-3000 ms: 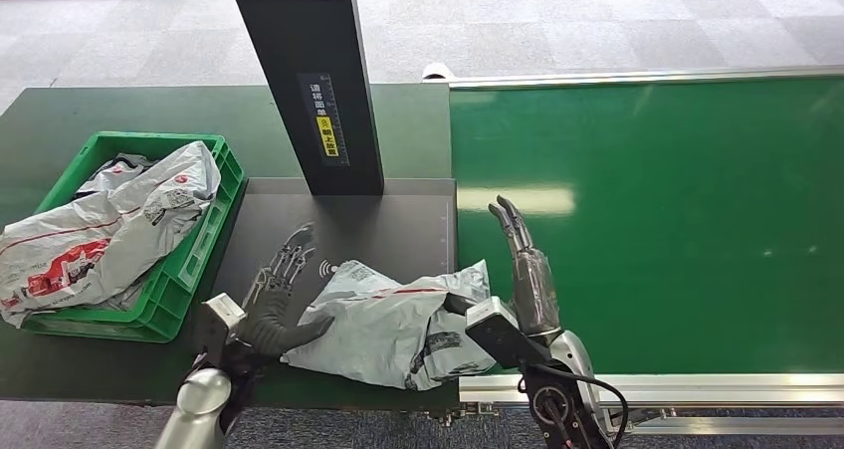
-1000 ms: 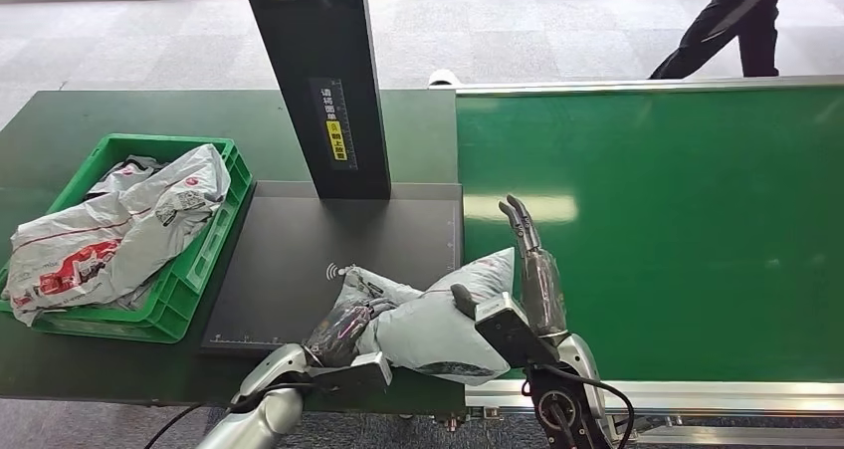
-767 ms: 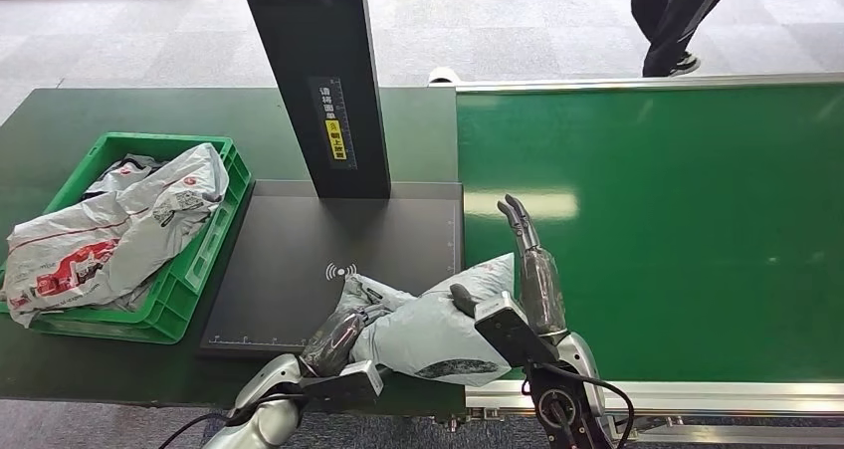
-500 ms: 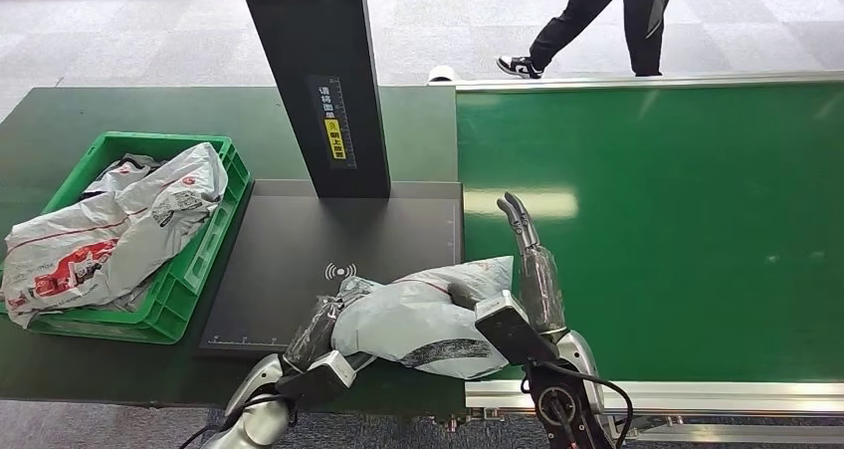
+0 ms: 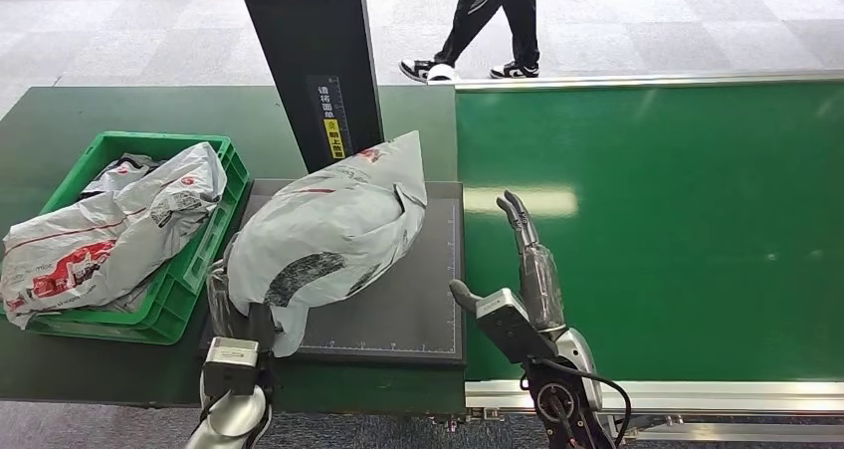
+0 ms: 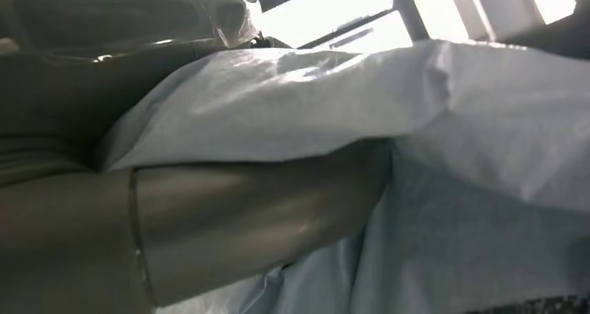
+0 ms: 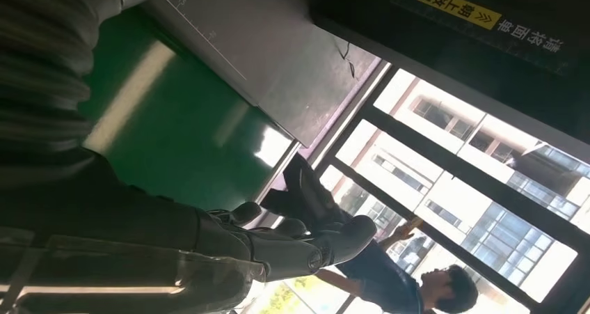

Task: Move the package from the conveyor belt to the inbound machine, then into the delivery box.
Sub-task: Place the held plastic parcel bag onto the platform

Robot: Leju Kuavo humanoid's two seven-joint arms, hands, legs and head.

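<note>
Grey plastic wraps the package (image 5: pixel 328 228), a crumpled mailer bag with a red stripe and a dark printed patch, which is lifted above the dark plate of the inbound machine (image 5: pixel 418 300), its upper end reaching up beside the machine's black post (image 5: pixel 304 61) with the yellow label. The left robot hand (image 5: pixel 239 315) is under the bag's lower end and holds it from below; the bag covers most of the hand, so how its fingers lie cannot be told from the head view. In the left wrist view the thick grey thumb (image 6: pixel 257 220) presses against the pale bag (image 6: pixel 445 119), with folds of the bag lying over and under it.

The right robot hand (image 5: pixel 523 270) stands upright at the seam between the machine's plate and the green conveyor belt (image 5: pixel 677 220), holding nothing, its fingers stretched straight up and close together, the thumb jutting out toward the plate. It is apart from the package.

On the dark green surface (image 5: pixel 119 106) to the left of the plate sits the green delivery box (image 5: pixel 194 270), heaped with other grey mailer bags (image 5: pixel 109 225) that spill over its near rim. Beyond the belt, a person's legs (image 5: pixel 488 21) in dark trousers and black-and-white shoes cross the grey carpet floor.
</note>
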